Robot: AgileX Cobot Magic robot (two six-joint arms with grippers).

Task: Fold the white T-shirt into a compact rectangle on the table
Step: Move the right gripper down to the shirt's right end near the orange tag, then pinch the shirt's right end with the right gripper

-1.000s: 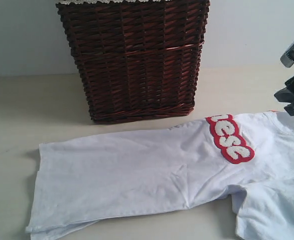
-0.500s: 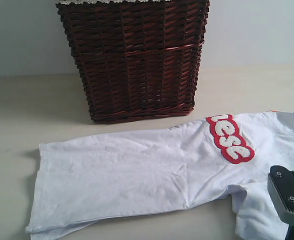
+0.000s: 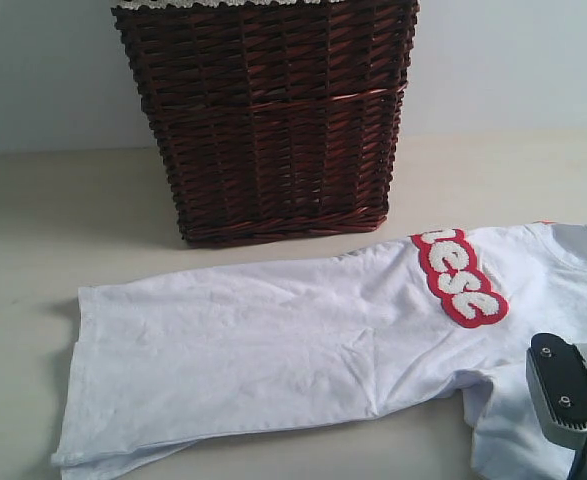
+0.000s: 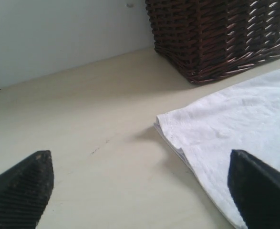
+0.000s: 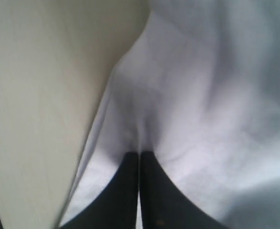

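Note:
The white T-shirt lies flat lengthwise on the table, hem to the left, and its red band of white lettering is near the right. In the right wrist view my right gripper is shut, its black fingers pressed together on a puckered fold of the T-shirt close to a cloth edge beside the table. Its grey housing shows over the sleeve at lower right. My left gripper is open above the table, one finger over the T-shirt's hem corner.
A dark brown wicker basket with white lace trim stands behind the shirt against the pale wall, and it also shows in the left wrist view as the basket. Bare table stretches left of the hem.
My right arm came down from the shirt's collar at the far right to the sleeve at the front right, and its jaws closed on the cloth. The left gripper stayed put.

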